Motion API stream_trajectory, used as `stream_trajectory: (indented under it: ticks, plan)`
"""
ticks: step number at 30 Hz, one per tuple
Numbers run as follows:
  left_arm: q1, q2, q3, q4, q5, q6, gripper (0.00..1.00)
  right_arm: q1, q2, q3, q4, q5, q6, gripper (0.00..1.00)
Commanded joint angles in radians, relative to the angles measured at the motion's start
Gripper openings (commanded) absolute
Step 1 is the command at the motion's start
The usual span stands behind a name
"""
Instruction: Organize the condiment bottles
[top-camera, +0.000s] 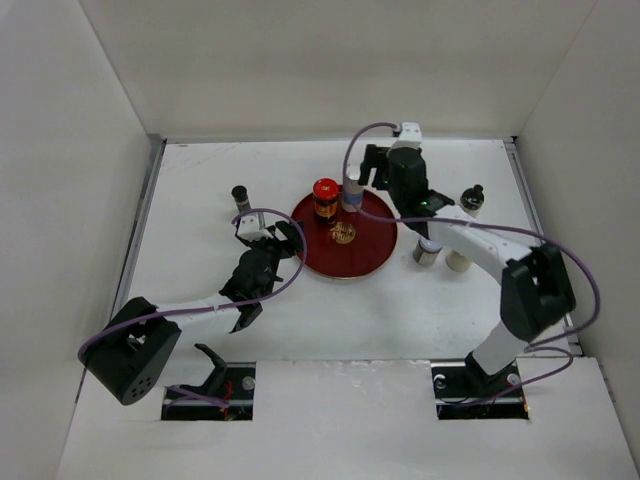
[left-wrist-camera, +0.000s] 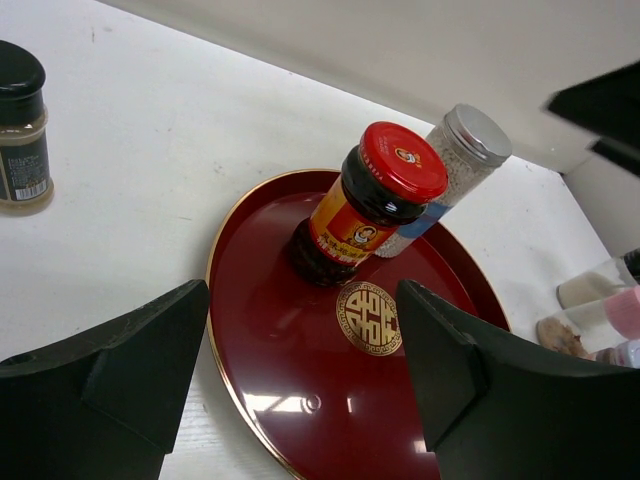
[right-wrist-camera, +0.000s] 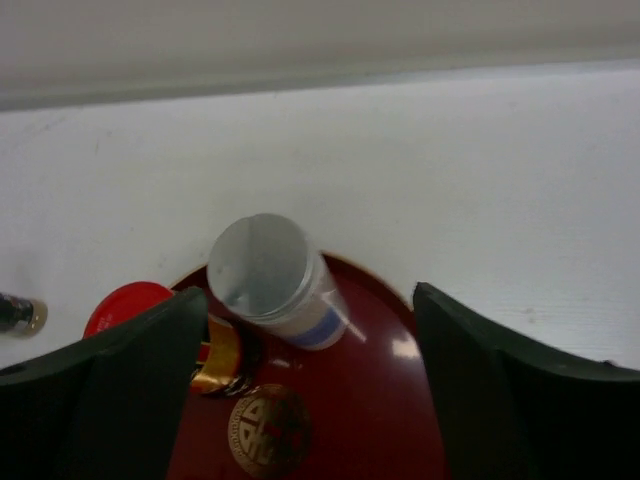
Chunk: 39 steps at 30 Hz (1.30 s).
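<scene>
A red-capped dark jar (top-camera: 326, 198) and a silver-capped, blue-labelled shaker (top-camera: 352, 192) stand on the far part of the red round tray (top-camera: 360, 258). Both show in the left wrist view, the jar (left-wrist-camera: 365, 205) and the shaker (left-wrist-camera: 455, 165). My left gripper (top-camera: 280, 238) is open and empty over the tray's left edge (left-wrist-camera: 300, 380). My right gripper (top-camera: 362, 178) is open and empty, just right of and above the shaker (right-wrist-camera: 268, 272). A black-capped shaker (top-camera: 240, 197) stands on the table left of the tray.
Right of the tray, under my right arm, stand a thin black-capped bottle (top-camera: 472, 200), a grey-capped jar (top-camera: 428, 251) and a cream one (top-camera: 458, 261). A pink cap (left-wrist-camera: 622, 310) shows at the left wrist view's right edge. White walls enclose the table.
</scene>
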Motion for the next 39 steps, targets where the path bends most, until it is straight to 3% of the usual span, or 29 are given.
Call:
stream_trajectory:
  ticks: [1, 4, 5, 7, 9, 14, 18, 23, 31, 39]
  plan:
    - [-0.003, -0.003, 0.001, 0.063, 0.003, -0.014, 0.74, -0.048, -0.164, -0.102, 0.048, 0.081, 0.067, 0.80]
    - [-0.008, -0.006, 0.003, 0.063, 0.001, -0.016, 0.74, -0.054, -0.291, -0.252, 0.049, 0.164, 0.118, 0.44]
    - [-0.011, -0.004, 0.003, 0.065, 0.001, -0.016, 0.74, -0.049, -0.331, -0.296, 0.042, 0.184, 0.127, 0.36]
    - [-0.011, 0.000, 0.004, 0.065, 0.001, -0.017, 0.74, -0.048, -0.405, -0.382, 0.025, 0.225, 0.138, 0.31]
    - [-0.012, 0.002, 0.006, 0.065, 0.003, -0.019, 0.74, -0.037, -0.469, -0.448, -0.021, 0.279, 0.161, 0.37]
    - [-0.011, -0.001, 0.003, 0.065, 0.003, -0.020, 0.74, -0.011, -0.601, -0.587, -0.135, 0.340, 0.227, 0.81]
    - [-0.012, -0.001, 0.003, 0.065, 0.004, -0.025, 0.74, -0.009, -0.622, -0.622, -0.185, 0.337, 0.257, 0.89]
    - [-0.012, -0.001, 0.003, 0.065, 0.004, -0.027, 0.74, -0.020, -0.605, -0.621, -0.192, 0.299, 0.250, 0.95]
    - [-0.008, 0.005, 0.003, 0.065, 0.006, -0.031, 0.74, -0.052, -0.513, -0.619, -0.167, 0.248, 0.250, 0.96]
    - [-0.006, 0.000, 0.000, 0.067, 0.013, -0.043, 0.75, -0.066, -0.404, -0.599, -0.090, 0.267, 0.244, 0.87]
